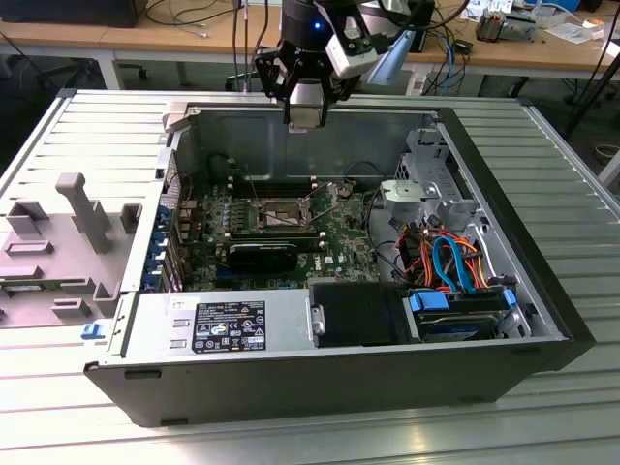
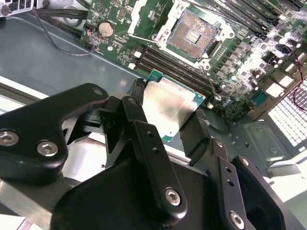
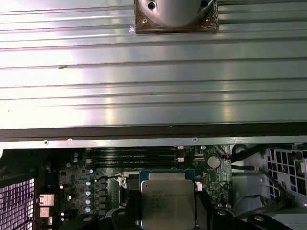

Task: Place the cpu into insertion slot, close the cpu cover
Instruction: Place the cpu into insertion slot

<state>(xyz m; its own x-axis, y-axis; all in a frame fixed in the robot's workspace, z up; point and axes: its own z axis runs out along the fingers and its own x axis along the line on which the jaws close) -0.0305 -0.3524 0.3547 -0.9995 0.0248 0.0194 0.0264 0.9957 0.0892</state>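
Gripper: your gripper (image 2: 169, 102) is clamped on the cpu (image 2: 168, 114), with a finger on each of two opposite edges.
Cpu: you hold it in the air, above the motherboard (image 2: 120, 19) and clear of it.
Insertion slot: the insertion slot (image 2: 192, 33) lies uncovered below, off to one side of the chip.

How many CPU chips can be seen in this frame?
1. The cpu is clamped in the gripper, held clear of the motherboard; the insertion slot is empty.
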